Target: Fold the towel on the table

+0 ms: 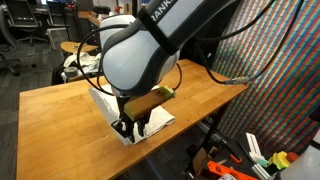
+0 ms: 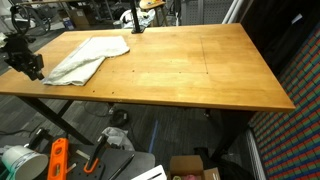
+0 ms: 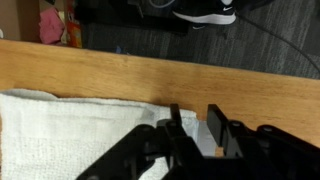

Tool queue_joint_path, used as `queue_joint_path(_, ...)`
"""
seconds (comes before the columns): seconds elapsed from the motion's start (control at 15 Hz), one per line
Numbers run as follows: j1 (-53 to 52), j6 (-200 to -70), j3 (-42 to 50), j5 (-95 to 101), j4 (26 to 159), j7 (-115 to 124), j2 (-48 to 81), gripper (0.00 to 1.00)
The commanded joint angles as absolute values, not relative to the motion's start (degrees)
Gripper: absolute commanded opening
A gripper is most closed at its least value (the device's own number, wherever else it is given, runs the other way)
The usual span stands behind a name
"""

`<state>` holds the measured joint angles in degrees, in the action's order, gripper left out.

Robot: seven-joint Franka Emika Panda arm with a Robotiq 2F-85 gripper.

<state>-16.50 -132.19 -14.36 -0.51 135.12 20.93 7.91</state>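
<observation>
Cluttered workshop room, dark floor, woven multicolour screen (image 1: 275,60) beside the setup. Large light-brown wooden table (image 2: 200,70) on dark legs. Franka arm (image 1: 140,50) filling most of an exterior view, bent low over the table. Towel (image 2: 85,58), white-grey, lying rumpled and partly doubled over close to the table's front edge. Same towel in wrist view lies flat, with a strip of bare wood between cloth and table edge. Gripper (image 3: 195,120) low over the towel end nearest the table's side edge. Fingers (image 3: 216,125) slightly apart, pale cloth showing through the gap. Cannot tell whether the tips touch the cloth. Beside the table: cardboard box (image 2: 190,168), orange tool (image 2: 58,158). Black shoe (image 3: 205,12) on the floor past the table edge, wrist view.
</observation>
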Motion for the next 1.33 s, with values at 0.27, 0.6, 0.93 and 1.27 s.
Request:
queue_joint_path(0.27,-13.0,-127.2,-11.6,-4.7,127.3,18.5,3.9,0.97)
queue_joint_path(0.6,-8.7,-121.6,-7.6,-7.4,116.5,17.0,10.5,1.00)
queue_joint_path(0.93,-4.9,-115.6,-4.6,-12.1,103.8,16.5,21.3,1.00)
queue_joint_path(1.27,-0.3,-108.3,-2.0,-15.9,92.4,16.0,29.9,1.00)
